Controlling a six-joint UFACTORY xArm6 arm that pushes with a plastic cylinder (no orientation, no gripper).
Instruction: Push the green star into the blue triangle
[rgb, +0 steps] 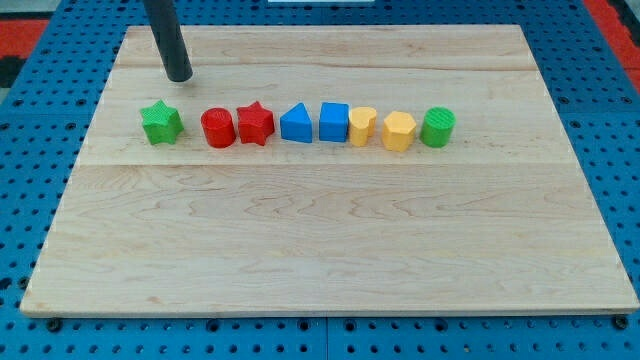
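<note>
The green star sits at the left end of a row of blocks on the wooden board. The blue triangle is in the middle of the row, well to the star's right. A red cylinder and a red star lie between them. My tip rests on the board just above and slightly right of the green star, apart from it.
Right of the blue triangle the row continues with a blue cube, a yellow heart-like block, a yellow hexagon and a green cylinder. A blue pegboard surrounds the board.
</note>
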